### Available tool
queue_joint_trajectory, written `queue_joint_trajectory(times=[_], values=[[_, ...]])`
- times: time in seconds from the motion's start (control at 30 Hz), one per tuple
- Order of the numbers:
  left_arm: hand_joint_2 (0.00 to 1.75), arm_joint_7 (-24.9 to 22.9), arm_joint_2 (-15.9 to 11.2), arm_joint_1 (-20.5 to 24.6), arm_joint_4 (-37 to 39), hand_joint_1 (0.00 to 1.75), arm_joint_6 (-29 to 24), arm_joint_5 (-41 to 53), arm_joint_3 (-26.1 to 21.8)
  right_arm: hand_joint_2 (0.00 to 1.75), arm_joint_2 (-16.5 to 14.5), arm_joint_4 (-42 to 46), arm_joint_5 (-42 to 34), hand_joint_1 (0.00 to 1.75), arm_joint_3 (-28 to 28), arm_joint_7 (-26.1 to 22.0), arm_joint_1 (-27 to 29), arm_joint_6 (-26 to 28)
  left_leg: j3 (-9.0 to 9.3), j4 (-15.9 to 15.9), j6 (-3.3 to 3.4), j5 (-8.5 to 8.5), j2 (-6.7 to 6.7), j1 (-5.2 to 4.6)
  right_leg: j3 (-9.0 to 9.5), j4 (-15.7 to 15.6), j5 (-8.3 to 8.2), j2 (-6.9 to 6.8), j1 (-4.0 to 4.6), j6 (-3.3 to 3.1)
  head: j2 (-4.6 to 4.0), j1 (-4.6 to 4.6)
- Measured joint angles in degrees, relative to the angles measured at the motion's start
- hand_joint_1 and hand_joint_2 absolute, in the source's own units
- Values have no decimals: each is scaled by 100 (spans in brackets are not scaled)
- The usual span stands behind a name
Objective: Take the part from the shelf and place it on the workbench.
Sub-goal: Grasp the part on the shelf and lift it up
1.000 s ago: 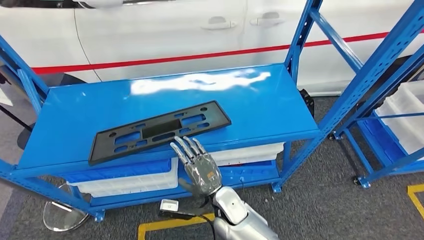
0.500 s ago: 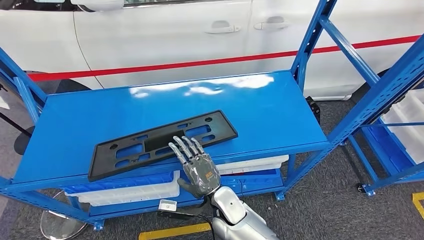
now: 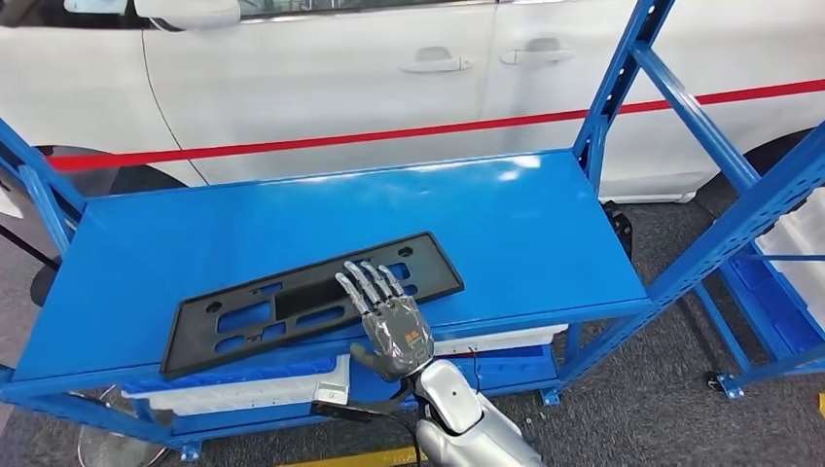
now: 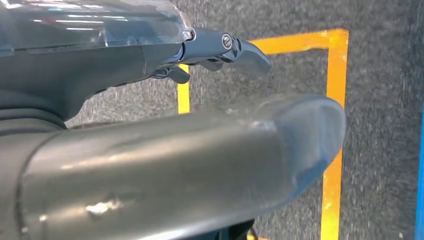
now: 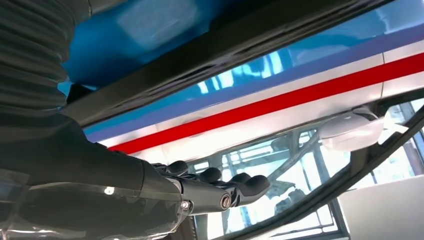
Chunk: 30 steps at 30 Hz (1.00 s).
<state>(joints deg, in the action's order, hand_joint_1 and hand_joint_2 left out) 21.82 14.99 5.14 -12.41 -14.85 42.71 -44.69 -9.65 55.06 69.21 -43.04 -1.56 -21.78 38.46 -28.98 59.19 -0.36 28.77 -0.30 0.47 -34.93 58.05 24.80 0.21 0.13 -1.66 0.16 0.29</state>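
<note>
The right hand [image 3: 387, 316] has advanced over the near edge of the black part [image 3: 309, 297] on the blue shelf [image 3: 545, 224]. Its fingers are extended and apart, holding nothing. The grasp is judged imminent, not made.

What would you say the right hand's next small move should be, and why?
Probably lower the right hand onto the near edge of the black part and close the fingers on it. The part lies flat on the blue shelf, unheld, and the fingers are spread and extended over its near long edge, with no grip yet.
</note>
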Motion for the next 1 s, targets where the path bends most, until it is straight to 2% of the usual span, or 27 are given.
queue_joint_trajectory(times=[0.07, 0.17, 0.2, 0.23, 0.3, 0.33, 0.37, 0.43, 0.53, 0.6, 0.67, 0.7, 0.73, 0.77, 0.8, 0.83, 0.87, 0.93, 1.0], values=[[0, 4, -2, 9, 0, 0, 8, 5, 1, 175, -22, 0, 20, 0, 0, 2, -28, -20, -198, 411, -45, 176, 6, 13, 89, -26, 17, -2, -28, -58, 1, -29], [0, 5, -4, 9, 0, 0, 12, 21, 3, 175, -42, -17, 90, 0, 0, 11, -52, -107, -824, 1386, -102, 580, 7, 26, 121, -23, 70, -1, -25, -94, 1, -51], [0, 5, -7, 3, 0, 0, 11, 32, 4, 175, -49, -33, 135, 0, 0, 21, -55, -144, -951, 1500, -114, 582, 7, 28, 136, -20, 89, 4, -24, -95, 0, -53], [0, 8, -11, -2, 0, 0, 8, 47, 5, 175, -62, -54, 197, 0, -1, 36, -68, -185, -970, 1394, -112, 446, 7, 27, 160, -16, 110, 10, -24, -90, -1, -53], [0, 20, -19, -2, 0, 0, 3, 77, 13, 175, -111, -101, 346, 0, -8, 72, -122, -282, -759, 686, -76, -78, 10, 25, 225, -9, 161, 20, -23, -69, -1, -54], [0, 29, -22, 5, 0, 0, 4, 88, 18, 175, -144, -133, 421, 0, -18, 89, -168, -331, -649, 321, -49, -251, 12, 13, 246, 3, 184, 20, -16, -50, -1, -52], [0, 36, -23, 15, 0, 0, 8, 96, 21, 175, -178, -174, 485, 0, -32, 106, -219, -381, -584, 80, -22, -322, 14, -2, 242, 12, 200, 20, -12, -24, 0, -53], [0, 44, -28, 25, 0, 0, 17, 108, 27, 175, -243, -269, 593, 0, -66, 137, -310, -467, -578, -49, 32, -330, 13, -32, 215, 30, 220, 14, 0, 39, 0, -45], [0, 46, -35, 25, 0, 0, 61, 156, 37, 175, -366, -432, 784, 0, -145, 215, -466, -643, -541, -102, 120, -448, 17, 13, 163, 151, 325, 5, 10, 135, 0, -32], [0, 44, -34, 51, 0, 0, 108, 207, 51, 175, -453, -585, 918, 0, -213, 294, -619, -814, -523, -130, 162, -457, 28, 30, -105, 681, 604, 0, -12, 190, -1, -15], [0, 39, -35, 75, 0, 0, 131, 238, 71, 175, -509, -728, 994, 0, -269, 349, -705, -919, -520, -128, 186, -441, 23, 28, -518, 1418, 876, -2, -38, 228, -1, -3], [0, 35, -36, 82, 0, 0, 133, 244, 79, 175, -525, -782, 1009, 0, -286, 361, -719, -936, -515, -125, 190, -430, 17, 27, -655, 1618, 887, -2, -51, 239, -1, -2], [0, 32, -36, 84, 0, 0, 132, 248, 85, 175, -541, -829, 1023, 0, -297, 369, -733, -948, -504, -121, 186, -417, 8, 28, -682, 1592, 777, -3, -62, 243, -1, -1], [0, 28, -37, 84, 0, 0, 134, 253, 91, 175, -563, -874, 1043, 0, -308, 375, -759, -980, -488, -116, 175, -401, 1, 28, -596, 1348, 577, -4, -70, 236, -1, -1], [0, 26, -36, 84, 0, 0, 139, 265, 101, 175, -588, -923, 1076, 0, -323, 388, -802, -1046, -469, -109, 159, -383, -4, 28, -428, 952, 339, -6, -76, 218, -1, -1], [0, 23, -36, 87, 0, 0, 151, 282, 115, 175, -616, -984, 1123, 42, -345, 412, -864, -1145, -457, -99, 134, -363, -7, 18, -253, 560, 168, -7, -66, 192, -1, -3], [0, 18, -36, 95, 0, 0, 168, 305, 133, 175, -651, -1063, 1184, 86, -378, 452, -935, -1289, -453, -92, 107, -346, -7, 10, -126, 270, 67, -6, -54, 166, -1, -4], [0, -1, -37, 116, 0, 0, 210, 356, 166, 175, -730, -1268, 1301, 173, -440, 580, -1072, -1624, -448, -96, 45, -326, -4, -1, -44, 70, 62, 0, -23, 117, -1, -8], [0, -19, -39, 136, 0, 0, 239, 401, 193, 175, -833, -1517, 1362, 175, -468, 692, -1209, -1939, -419, -107, -25, -305, -1, 11, -9, 23, 47, 6, -30, 52, -1, -9]])
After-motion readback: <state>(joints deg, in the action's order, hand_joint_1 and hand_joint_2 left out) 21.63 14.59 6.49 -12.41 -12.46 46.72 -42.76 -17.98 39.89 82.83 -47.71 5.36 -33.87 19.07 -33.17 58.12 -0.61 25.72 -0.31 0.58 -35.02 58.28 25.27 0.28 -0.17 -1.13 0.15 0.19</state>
